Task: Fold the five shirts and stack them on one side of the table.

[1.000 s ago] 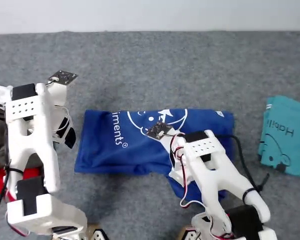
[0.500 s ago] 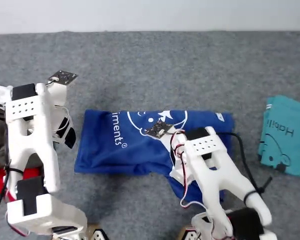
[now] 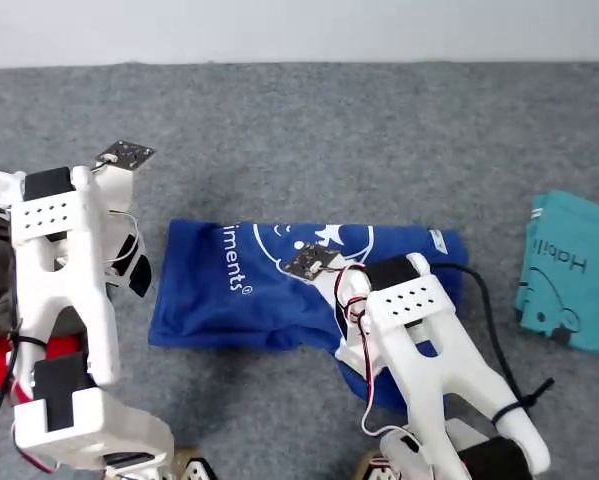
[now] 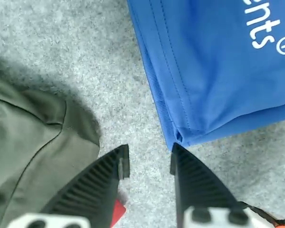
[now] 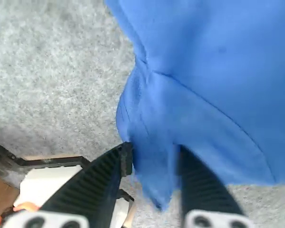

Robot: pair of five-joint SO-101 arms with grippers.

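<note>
On the worktop (image 3: 329, 140) the blue shirt (image 3: 269, 290) lies half-folded, right claw (image 5: 154, 148) open around its edge, left claw (image 4: 149, 147) narrowly open and empty; the teal shirt (image 3: 569, 275) and olive shirt (image 4: 28, 137) sit well apart, nothing stacked.

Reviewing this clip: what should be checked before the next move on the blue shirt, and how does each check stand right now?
1. Right gripper has fabric of the blue shirt between its fingers: ok.
2. Left gripper open and empty, beside the blue shirt's corner: ok.
3. Blue shirt lying flat: not ok, it is bunched at the right gripper.
4. Teal shirt apart from the blue shirt: ok.
5. Olive shirt clear of the left gripper: cannot tell, it lies close beside one finger.
</note>
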